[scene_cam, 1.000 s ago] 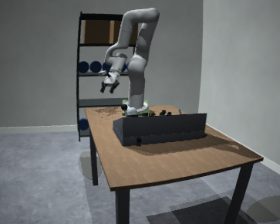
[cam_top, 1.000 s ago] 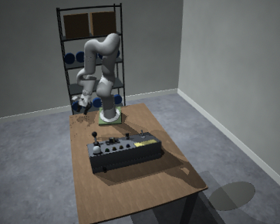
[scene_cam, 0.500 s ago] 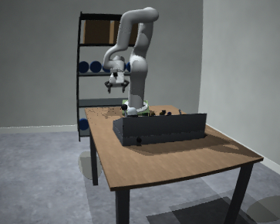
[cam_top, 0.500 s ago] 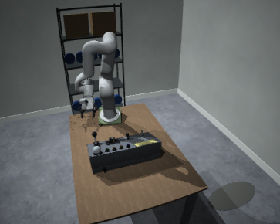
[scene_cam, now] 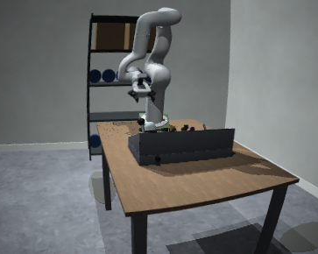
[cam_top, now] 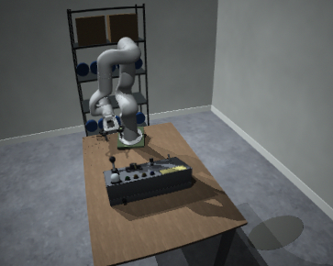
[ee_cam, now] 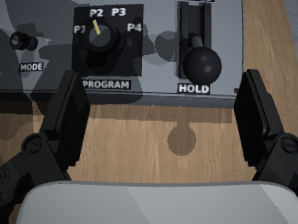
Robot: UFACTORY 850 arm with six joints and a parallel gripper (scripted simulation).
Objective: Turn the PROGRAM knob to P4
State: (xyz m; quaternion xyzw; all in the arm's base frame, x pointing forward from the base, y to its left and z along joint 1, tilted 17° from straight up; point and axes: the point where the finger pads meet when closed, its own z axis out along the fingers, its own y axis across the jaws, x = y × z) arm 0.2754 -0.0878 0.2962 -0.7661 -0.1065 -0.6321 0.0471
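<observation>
The dark console (cam_top: 147, 183) (scene_cam: 182, 146) stands across the middle of the table. In the wrist view its black PROGRAM knob (ee_cam: 101, 39) has a yellow pointer aimed up and left, at about P2; the P4 mark is to its right. The knob also shows in the top view (cam_top: 133, 166). The CYCLE lever (ee_cam: 201, 64) (cam_top: 113, 160) with a black ball sits at the HOLD end of its slot. My gripper (cam_top: 109, 132) (scene_cam: 141, 94) (ee_cam: 161, 87) is open and empty. It hangs in the air on the arm's side of the console, well above the table.
The wooden table (cam_top: 172, 229) (scene_cam: 187, 188) carries the console and the arm's green base plate (cam_top: 142, 141) (scene_cam: 164, 128). A small MODE control (ee_cam: 23, 43) sits left of the PROGRAM knob. A black shelf rack (cam_top: 72, 69) (scene_cam: 91, 88) with boxes and blue balls stands behind the arm.
</observation>
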